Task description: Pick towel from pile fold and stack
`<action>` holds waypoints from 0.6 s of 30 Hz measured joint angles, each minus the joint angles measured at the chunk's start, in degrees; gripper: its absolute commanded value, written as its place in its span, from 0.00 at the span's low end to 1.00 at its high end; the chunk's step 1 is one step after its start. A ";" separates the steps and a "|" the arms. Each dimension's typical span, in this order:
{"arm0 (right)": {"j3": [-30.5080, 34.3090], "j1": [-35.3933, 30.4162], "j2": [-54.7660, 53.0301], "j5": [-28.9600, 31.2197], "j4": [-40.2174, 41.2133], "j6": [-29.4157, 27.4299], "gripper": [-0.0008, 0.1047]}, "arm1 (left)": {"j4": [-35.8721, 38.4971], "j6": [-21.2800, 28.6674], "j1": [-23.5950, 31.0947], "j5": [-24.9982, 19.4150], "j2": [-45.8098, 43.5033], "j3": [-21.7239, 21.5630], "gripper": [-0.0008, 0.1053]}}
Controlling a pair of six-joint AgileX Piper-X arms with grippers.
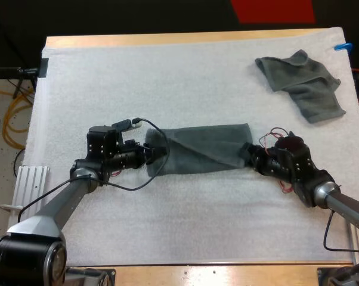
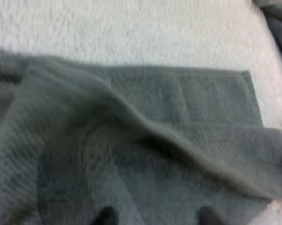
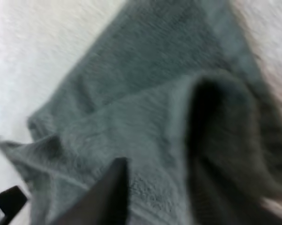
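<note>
Evidently soft, light and limp, the towel point(image 1: 203, 149) lies mid-way across the white mat point(image 1: 167, 71) between the left gripper point(image 1: 160, 154) and right gripper point(image 1: 246, 152), probably best pinched at its end corners, though whether either has it clamped I cannot tell.

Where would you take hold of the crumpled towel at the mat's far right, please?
Probably at the near corner of the crumpled towel: that tail looks flat and thin, clear of the bunched folds at its far end. Come down from above on its near side with the right pincer, the closer one.
</note>
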 measured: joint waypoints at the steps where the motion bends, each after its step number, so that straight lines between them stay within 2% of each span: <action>1: 0.00 0.00 0.00 0.13 -1.35 0.00 0.58 | -0.63 0.00 0.00 -0.31 0.00 0.00 0.48; 5: 0.00 0.00 0.00 3.38 -8.67 -0.40 0.59 | -3.91 0.00 0.00 -0.71 0.08 -0.64 0.48; 8: 0.00 0.01 0.00 9.11 -15.16 -3.62 0.59 | -5.64 0.00 0.00 -1.15 0.08 -2.91 0.48; 11: -0.21 -0.43 0.00 10.99 -19.69 -6.17 0.59 | -6.60 0.09 0.00 -1.53 0.08 -5.98 0.48; 14: -0.97 -1.11 0.00 9.00 -19.95 -6.81 0.59 | -6.60 0.16 0.00 -1.00 0.13 -8.91 0.48; 18: -2.21 -1.28 -0.09 0.30 -15.55 -7.98 0.59 | -5.01 0.68 0.00 3.85 -0.38 -10.74 0.48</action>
